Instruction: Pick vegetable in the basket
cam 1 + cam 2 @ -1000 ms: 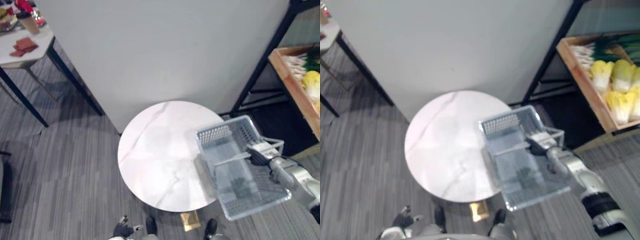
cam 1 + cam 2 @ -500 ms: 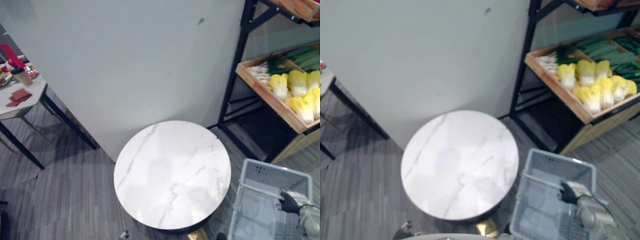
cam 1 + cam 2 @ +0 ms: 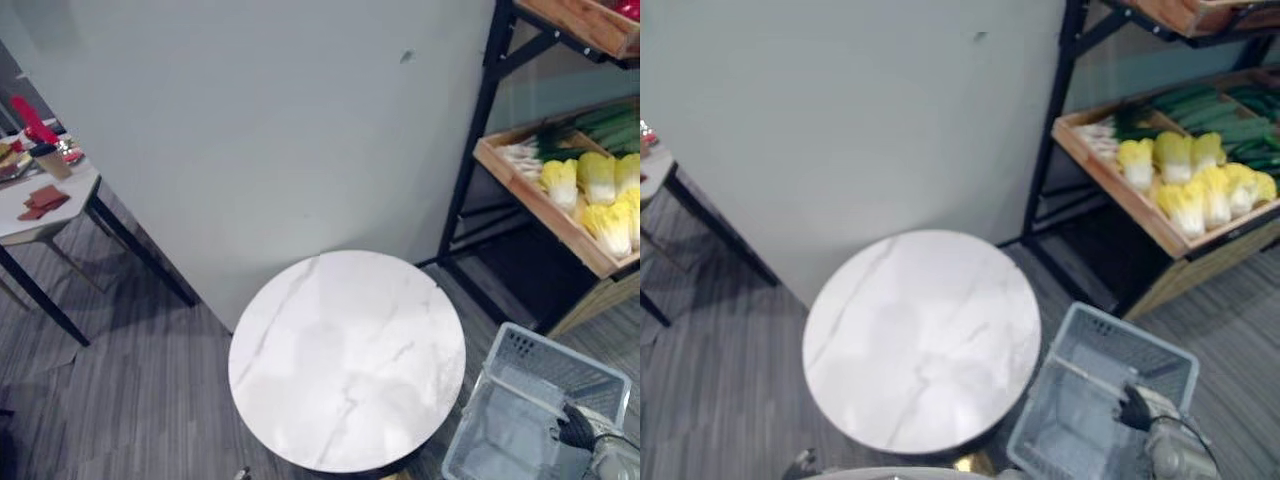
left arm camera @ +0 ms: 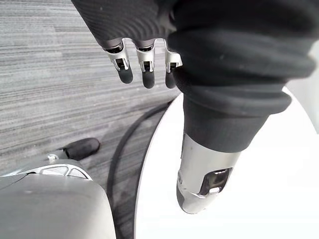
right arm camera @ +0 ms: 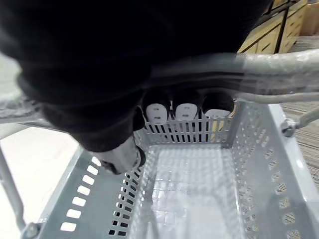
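The right hand is clenched around the handle of one grey plastic basket, its fingers curled under the bar. The basket hangs directly beneath this hand and is seen to be empty; no vegetable has yet been put in it. Just beside the hand, on its inner side, one round white table is found, its top bare. The left hand is released, its fingers hanging straight and holding nothing, close to the edge of that table on the side away from the basket.

The vegetables are placed ahead of the right hand and off to its outer side, higher up and well apart from it, in one slanted wooden crate carried by a black rack. About seven yellow cabbages are counted there, though the exact number cannot be told because they overlap. Each is laid with its long axis running from front to back of the crate, white stalk end toward the robot. Behind them a bundle of long green vegetables is laid crosswise, too tightly packed to be counted.

The right hand is judged the nearer to the crate, yet it is occupied with the basket. The free left hand lies farther off, so a reach across or a step closer is likely to be needed.
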